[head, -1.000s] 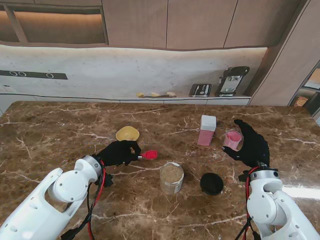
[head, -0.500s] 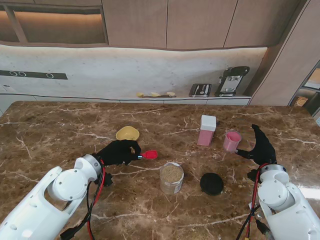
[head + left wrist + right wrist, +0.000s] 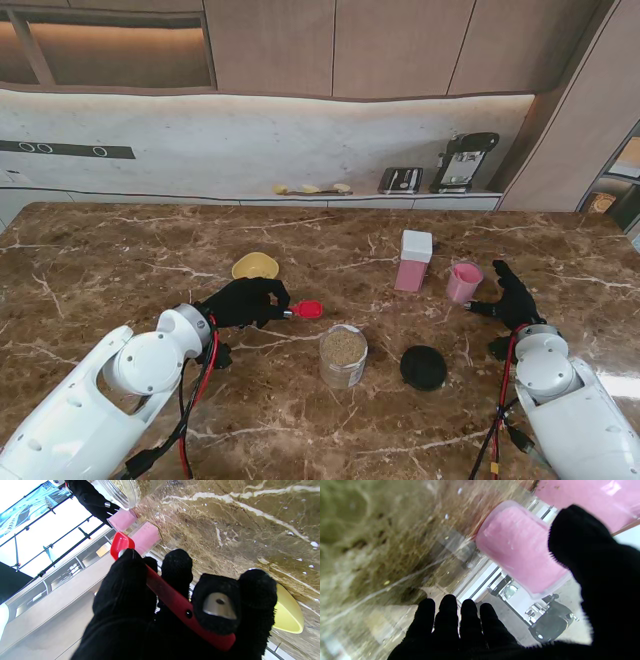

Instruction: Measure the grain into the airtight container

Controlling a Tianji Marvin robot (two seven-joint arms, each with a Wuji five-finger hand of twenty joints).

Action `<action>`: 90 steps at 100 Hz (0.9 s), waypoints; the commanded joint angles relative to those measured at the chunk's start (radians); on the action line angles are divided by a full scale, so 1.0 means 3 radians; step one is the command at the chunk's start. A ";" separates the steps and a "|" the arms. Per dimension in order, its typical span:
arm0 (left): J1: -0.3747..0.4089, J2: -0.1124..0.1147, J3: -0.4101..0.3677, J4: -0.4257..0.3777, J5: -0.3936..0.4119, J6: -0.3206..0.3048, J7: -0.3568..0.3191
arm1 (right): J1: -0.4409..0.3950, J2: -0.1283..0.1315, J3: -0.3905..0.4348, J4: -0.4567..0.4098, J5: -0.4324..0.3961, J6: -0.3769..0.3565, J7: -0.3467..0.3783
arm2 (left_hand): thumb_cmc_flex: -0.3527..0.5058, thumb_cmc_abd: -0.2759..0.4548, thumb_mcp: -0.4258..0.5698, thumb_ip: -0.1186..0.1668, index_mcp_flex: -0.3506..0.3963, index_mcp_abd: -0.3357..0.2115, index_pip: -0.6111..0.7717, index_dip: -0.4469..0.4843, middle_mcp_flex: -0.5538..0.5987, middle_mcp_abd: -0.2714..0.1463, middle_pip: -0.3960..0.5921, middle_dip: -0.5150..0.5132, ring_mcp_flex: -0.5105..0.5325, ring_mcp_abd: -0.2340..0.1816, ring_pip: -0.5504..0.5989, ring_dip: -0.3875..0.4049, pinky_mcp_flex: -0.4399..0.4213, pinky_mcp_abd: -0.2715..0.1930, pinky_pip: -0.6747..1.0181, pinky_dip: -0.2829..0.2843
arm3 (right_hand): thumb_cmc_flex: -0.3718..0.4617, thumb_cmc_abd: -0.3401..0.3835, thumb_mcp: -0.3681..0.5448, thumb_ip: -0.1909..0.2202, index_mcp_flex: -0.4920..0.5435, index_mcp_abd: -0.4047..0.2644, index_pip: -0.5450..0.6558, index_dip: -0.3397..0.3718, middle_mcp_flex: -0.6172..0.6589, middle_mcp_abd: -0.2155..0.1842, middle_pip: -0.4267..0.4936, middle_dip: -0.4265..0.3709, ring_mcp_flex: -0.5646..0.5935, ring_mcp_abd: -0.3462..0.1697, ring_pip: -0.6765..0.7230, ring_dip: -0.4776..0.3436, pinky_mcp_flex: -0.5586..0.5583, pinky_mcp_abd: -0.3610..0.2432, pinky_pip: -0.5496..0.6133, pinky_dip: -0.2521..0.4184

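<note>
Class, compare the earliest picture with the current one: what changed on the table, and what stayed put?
The right hand drew back from the pink cup, open. The left hand still grips the red scoop, nudged slightly rightward. Grain jar, black lid and yellow bowl stayed.

Even bright stand view, under-cabinet glow, blown-out left wrist window, blurred right wrist

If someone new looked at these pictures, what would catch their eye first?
Probably the bright red scoop held in the left hand, just left of the open glass jar of grain at the table's centre. Next, the pink cup on the right, with the right hand open beside it.
</note>
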 commanded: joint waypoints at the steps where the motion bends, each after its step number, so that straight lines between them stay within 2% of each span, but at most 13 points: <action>1: -0.0028 -0.0001 0.0022 0.0033 0.0007 0.0016 -0.0038 | 0.0042 0.0008 -0.0009 0.0050 -0.0069 0.0012 0.0121 | 0.0125 0.0025 0.0295 0.0114 0.0185 -0.0245 0.0111 0.0151 0.0183 -0.0043 0.0093 0.0049 0.0169 0.0113 0.0249 -0.0023 0.0030 0.0079 0.0178 0.0046 | -0.0124 -0.0169 0.0113 -0.0151 -0.0063 -0.0080 0.0037 0.0076 -0.0039 -0.0053 0.0037 0.0072 -0.0088 -0.0046 -0.0020 0.0018 0.0085 0.0099 0.0048 0.0075; 3: -0.0033 0.0000 0.0025 0.0037 0.0009 0.0016 -0.0042 | 0.0060 0.0009 -0.0017 0.0078 -0.0066 0.0000 0.0130 | 0.0125 0.0026 0.0298 0.0114 0.0184 -0.0246 0.0111 0.0151 0.0183 -0.0043 0.0093 0.0050 0.0169 0.0113 0.0248 -0.0024 0.0030 0.0080 0.0178 0.0046 | -0.0135 -0.0196 0.0139 -0.0155 -0.0094 -0.0086 0.0094 0.0199 -0.0030 -0.0054 0.0025 0.0083 -0.0083 -0.0046 -0.0025 0.0029 0.0090 0.0100 0.0035 0.0111; 7: -0.0043 0.0000 0.0031 0.0042 0.0007 0.0017 -0.0048 | 0.0094 0.0009 -0.0033 0.0129 -0.0047 -0.0017 0.0151 | 0.0122 0.0024 0.0302 0.0113 0.0186 -0.0248 0.0112 0.0153 0.0183 -0.0043 0.0093 0.0051 0.0169 0.0112 0.0248 -0.0024 0.0028 0.0081 0.0178 0.0047 | -0.0141 -0.0206 0.0140 -0.0158 -0.0100 -0.0084 0.0113 0.0244 -0.0024 -0.0054 0.0022 0.0088 -0.0081 -0.0043 -0.0026 0.0033 0.0093 0.0102 0.0030 0.0126; 60: -0.0114 0.0005 0.0105 0.0087 -0.0003 0.0044 -0.0094 | 0.0426 -0.0075 -0.0272 0.0701 0.0175 -0.0246 0.0113 | 0.0086 0.0015 0.0353 0.0101 0.0179 -0.0266 0.0111 0.0163 0.0175 -0.0052 0.0091 0.0062 0.0169 0.0111 0.0246 -0.0027 0.0018 0.0075 0.0177 0.0055 | -0.0150 -0.0309 0.0204 -0.0169 -0.0086 -0.0115 0.0063 0.0300 -0.0022 -0.0059 0.0022 0.0121 -0.0108 -0.0024 -0.0020 0.0053 0.0099 0.0122 0.0020 0.0212; 90: -0.0146 -0.0003 0.0137 0.0105 -0.0007 0.0043 -0.0071 | 0.0596 -0.0145 -0.0388 0.0978 0.0392 -0.0350 0.0186 | 0.0066 0.0012 0.0386 0.0094 0.0172 -0.0282 0.0109 0.0173 0.0168 -0.0057 0.0089 0.0068 0.0168 0.0110 0.0235 -0.0030 0.0004 0.0068 0.0173 0.0059 | -0.0185 -0.0369 0.0238 -0.0177 0.0008 -0.0303 0.0303 0.0437 -0.0113 -0.0031 0.0013 0.0168 -0.0327 0.0008 -0.0013 0.0108 0.0007 0.0134 0.0037 0.0331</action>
